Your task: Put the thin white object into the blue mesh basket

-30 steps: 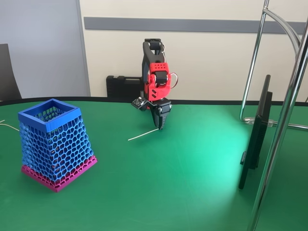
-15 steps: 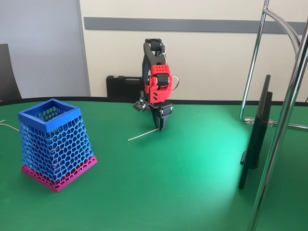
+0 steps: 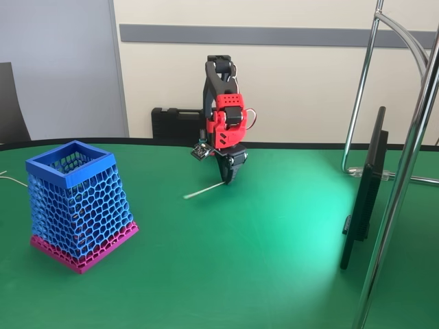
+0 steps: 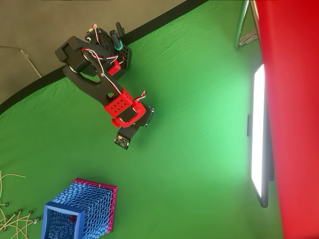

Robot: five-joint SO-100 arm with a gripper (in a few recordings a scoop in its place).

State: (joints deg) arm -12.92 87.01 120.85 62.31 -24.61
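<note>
- A green surface (image 3: 274,274) runs back to a pale wall; a chrome stand (image 3: 405,171) and a dark screen (image 3: 367,192) stand at the right of the fixed view.
- The tool (image 3: 228,179) points down at mid-surface, tips together on the right end of the stick (image 3: 204,190), which slants out to the left and looks just clear of the surface, likely so it can be carried.
- In the overhead view the stick is in plain sight, and the tool (image 4: 143,117) sits under the red wrist.
- The basket (image 3: 72,164) stands upright at near left, well apart from the tool, open rim up; through the mesh nothing shows inside, though its floor is hard to see.
- Thin curved wires (image 4: 12,216) lie beside the basket (image 4: 50,206); they are not the stick.
</note>
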